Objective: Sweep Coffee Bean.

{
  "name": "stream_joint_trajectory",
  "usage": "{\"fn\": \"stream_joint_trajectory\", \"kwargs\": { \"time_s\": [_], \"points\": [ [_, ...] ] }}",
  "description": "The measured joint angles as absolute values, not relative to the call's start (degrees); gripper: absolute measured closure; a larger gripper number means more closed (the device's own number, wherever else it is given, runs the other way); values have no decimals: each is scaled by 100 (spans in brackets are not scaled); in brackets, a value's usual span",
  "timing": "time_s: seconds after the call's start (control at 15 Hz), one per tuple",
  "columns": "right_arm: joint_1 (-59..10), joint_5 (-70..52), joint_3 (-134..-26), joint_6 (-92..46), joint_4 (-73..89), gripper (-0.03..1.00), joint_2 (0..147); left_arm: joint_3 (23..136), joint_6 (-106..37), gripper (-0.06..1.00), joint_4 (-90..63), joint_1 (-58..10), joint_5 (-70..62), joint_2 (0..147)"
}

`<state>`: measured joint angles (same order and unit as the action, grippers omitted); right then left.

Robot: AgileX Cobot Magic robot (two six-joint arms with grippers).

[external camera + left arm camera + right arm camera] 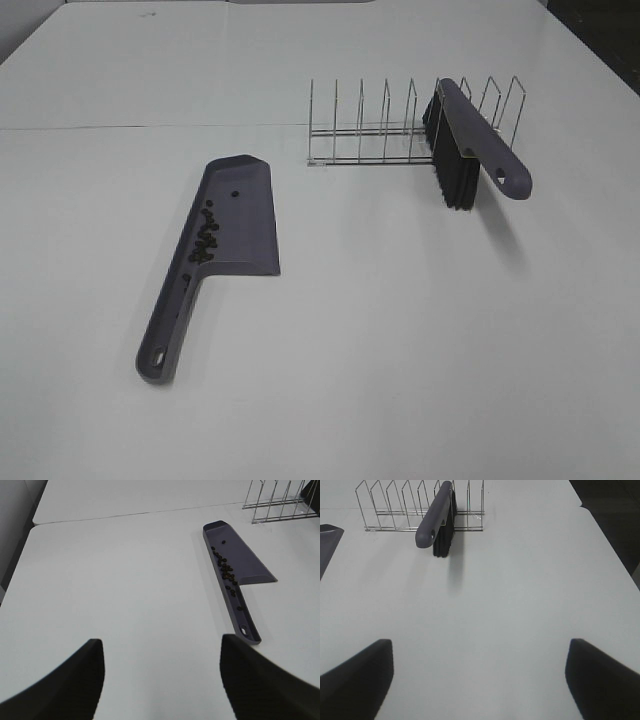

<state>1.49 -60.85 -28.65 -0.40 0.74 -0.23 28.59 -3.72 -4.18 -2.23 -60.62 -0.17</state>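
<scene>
Both claws hang over bare white desk [400, 380] with nothing between their fingers. On the left claw [162, 680] the two dark fingertips [75, 680] stand apart at the edge of its wrist view, spread open and empty; the right claw [480, 680] is parted wider still, its fingertips [600, 680] likewise empty and well away from anything.

Coffee beans [206, 235] lie inside the grey-purple dustpan [250, 215], which rests flat on the desk on the left side of the high view. They are tiny dark brown-black ovals, each a mere speck against the pan's broad tray. Most are bunched in a loose line along the raised side wall of the pan, trailing toward the narrow channel of the handle, where a few sit singly. One bean [234, 193] lies apart from the rest, farther into the tray near its back corner. In the left wrist view the same cluster [226, 570] shows as a scattered string, some beans touching one another, others a little separate. No bean can be made out on the desk itself.

Farther back stands a wire rack [380, 125] of upright loops. A brush [470, 140] with a grey-purple handle and black bristles is slotted into it near its right end, the handle slanting down toward the front with its hanging hole at the lower end and the bristles pointing down to the desk.
</scene>
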Motion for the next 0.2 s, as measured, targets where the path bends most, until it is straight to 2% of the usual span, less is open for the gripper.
{"fn": "stream_joint_trajectory", "kwargs": {
  "time_s": [0.2],
  "points": [
    [149,-6085,-2865,-40,74,14,-23,2859,-372,31,-424,-223,-6056,-17]
  ]
}}
